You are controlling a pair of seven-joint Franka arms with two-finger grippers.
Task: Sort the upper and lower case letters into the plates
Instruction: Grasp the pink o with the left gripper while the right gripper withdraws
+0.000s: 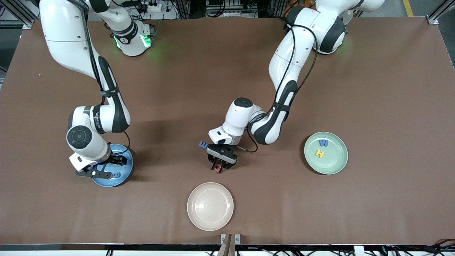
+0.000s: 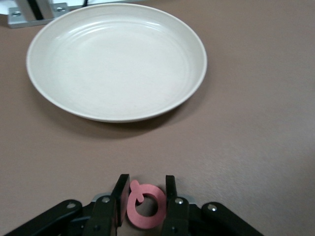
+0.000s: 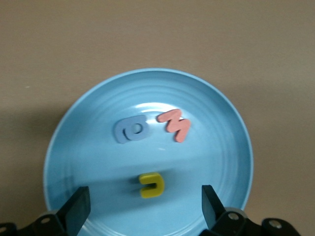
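1. Two hands are at work: the left hand (image 1: 219, 167) pinches the red Q (image 2: 146, 206) low over the bench (image 1: 227, 89), between the cream plate (image 1: 210, 206) and the blue w (image 1: 203, 144).
2. Its target, I judge, is the mint plate (image 1: 326, 153) toward the left arm's end, holding a blue M (image 1: 323, 143) and yellow H (image 1: 319, 153); open bench lies between.
3. Spread empty, the right hand (image 3: 142, 209) hovers over the blue plate (image 3: 147, 157), which holds a blue a (image 3: 131, 130), red m (image 3: 175, 125) and yellow u (image 3: 150, 184).

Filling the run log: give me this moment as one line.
left gripper: shut on red Q, over table | right gripper: open over blue plate | green plate: two letters
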